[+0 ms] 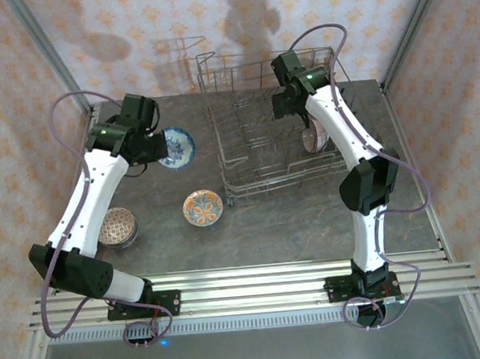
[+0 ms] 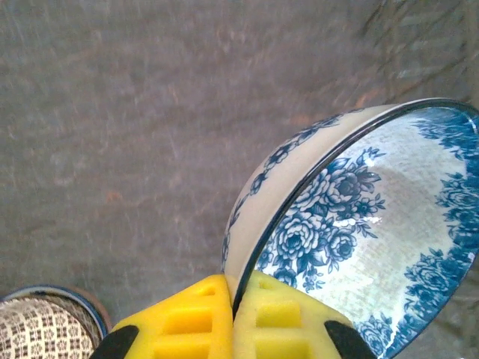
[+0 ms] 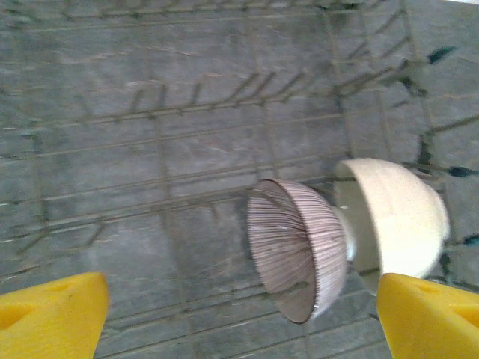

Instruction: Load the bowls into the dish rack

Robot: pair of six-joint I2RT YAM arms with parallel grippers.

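Pale pink wallpaper [image 1: 128, 22] with orange motifs, grey stone-look tabletop [image 1: 293, 225], silvery rails [image 1: 256, 282] along its near edge

No legible txt, labels, brands or nos. anywhere.

I see the whole dish rack [image 1: 253, 137] from high overhead; my right wrist camera peers closely into it, my left closely at the table [image 1: 153, 190] left of it.

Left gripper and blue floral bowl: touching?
Touching. Left wrist view: the left gripper is clamped on the rim of the blue floral bowl, no gap.
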